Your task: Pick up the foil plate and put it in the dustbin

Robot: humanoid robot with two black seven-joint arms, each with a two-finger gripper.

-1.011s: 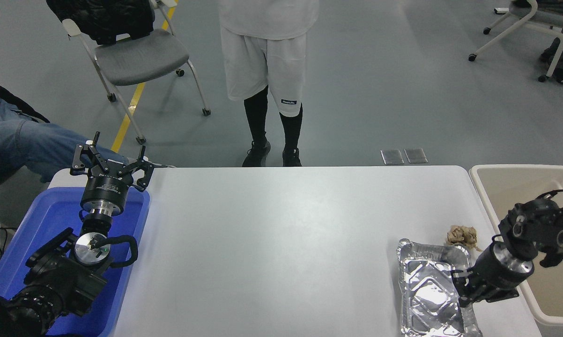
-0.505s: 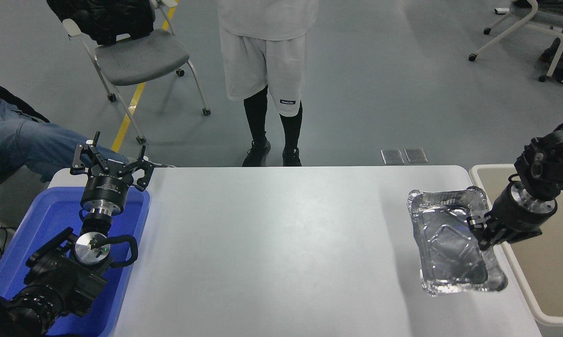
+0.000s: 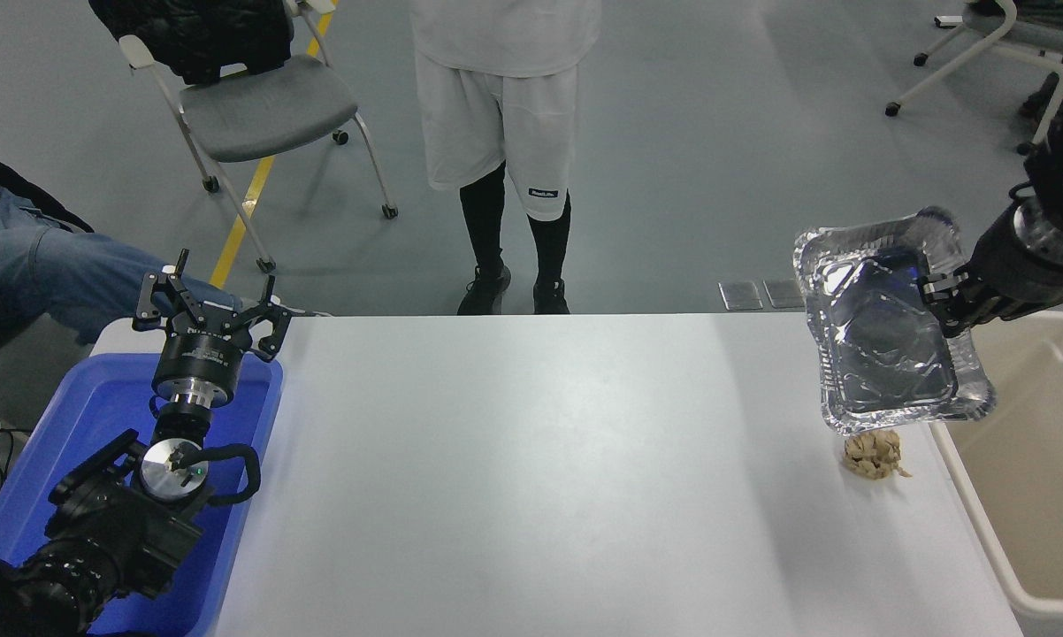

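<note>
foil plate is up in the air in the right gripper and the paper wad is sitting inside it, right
Not quite. The head view shows the foil plate held up by the right gripper, but the paper wad lies on the table below it, not inside.

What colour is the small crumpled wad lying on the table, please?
Tan, a light brown: the crumpled wad shows in the head view, on the white table.
</note>
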